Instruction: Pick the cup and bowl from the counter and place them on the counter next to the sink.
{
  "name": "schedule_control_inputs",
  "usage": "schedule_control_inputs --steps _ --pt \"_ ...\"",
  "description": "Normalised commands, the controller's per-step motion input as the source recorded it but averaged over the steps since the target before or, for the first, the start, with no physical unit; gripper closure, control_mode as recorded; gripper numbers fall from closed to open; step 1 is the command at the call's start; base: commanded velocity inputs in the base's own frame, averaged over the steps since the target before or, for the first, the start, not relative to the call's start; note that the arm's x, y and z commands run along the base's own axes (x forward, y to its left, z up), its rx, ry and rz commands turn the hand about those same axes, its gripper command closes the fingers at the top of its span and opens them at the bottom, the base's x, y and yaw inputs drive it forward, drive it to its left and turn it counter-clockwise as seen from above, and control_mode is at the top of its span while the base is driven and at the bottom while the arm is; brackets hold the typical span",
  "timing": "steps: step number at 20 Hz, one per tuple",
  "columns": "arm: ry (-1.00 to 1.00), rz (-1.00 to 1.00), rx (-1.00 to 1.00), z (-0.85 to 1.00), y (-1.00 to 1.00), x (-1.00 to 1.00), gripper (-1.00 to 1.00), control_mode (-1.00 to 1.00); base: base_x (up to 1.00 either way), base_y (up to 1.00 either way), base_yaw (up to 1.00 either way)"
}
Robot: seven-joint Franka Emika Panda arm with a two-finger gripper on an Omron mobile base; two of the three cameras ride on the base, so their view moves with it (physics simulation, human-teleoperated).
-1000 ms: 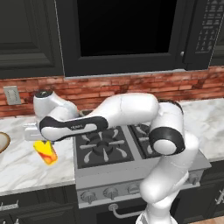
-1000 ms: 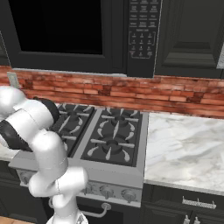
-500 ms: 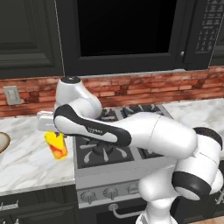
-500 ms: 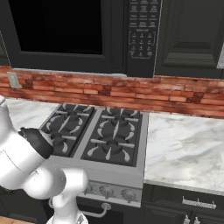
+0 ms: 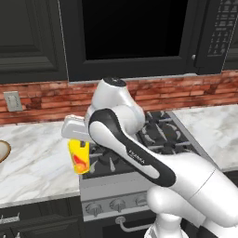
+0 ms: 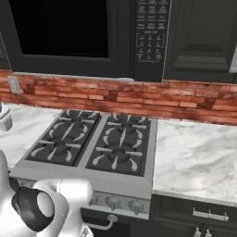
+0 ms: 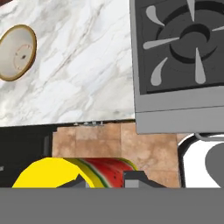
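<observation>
At the 9 o'clock edge of the left base view, note the bowl (image 5: 3,151), resting on the counter (image 5: 37,162) and not yet collected. Moving right, locate the cup (image 5: 79,156): it hangs clear of the counter, off the stove's (image 5: 139,139) left front corner, clamped in the gripper (image 5: 80,139), whose fingers are clenched on the cup's upper part. Compare with one second ago: the cup was lower, close to the counter surface, and the arm was folded low over the stove; the arm has since swung up and toward the camera, and the cup has risen with it. Treat this as a completed lift, meaning the grasp is secure and the cup is in transit. In the hand view, confirm the cup (image 7: 65,173) at 6 o'clock between the finger tips, the bowl (image 7: 16,52) at 10 o'clock on the marble, and the stove (image 7: 179,61) at 2 o'clock. The sink is not shown, so expect the base or arm to travel further before release.
</observation>
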Motion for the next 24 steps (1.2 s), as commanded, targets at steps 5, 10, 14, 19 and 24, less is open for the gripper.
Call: schedule_control_inputs --steps 5,10,14,19,24 --pt "0.0 0.0 0.0 0.35 -0.79 -0.01 1.0 -1.0 0.0 0.0 0.0" --pt "0.0 0.0 0.0 0.14 -0.83 0.07 1.0 -1.0 0.0 0.0 0.0" --pt "0.0 0.0 0.0 0.0 -0.82 0.06 1.0 -1.0 0.0 0.0 0.0" --pt "-0.03 0.01 -0.01 0.06 -0.74 0.03 1.0 -1.0 0.0 0.0 0.0" --pt "-0.12 0.03 0.0 0.13 -0.61 0.0 1.0 -1.0 0.0 0.0 0.0"
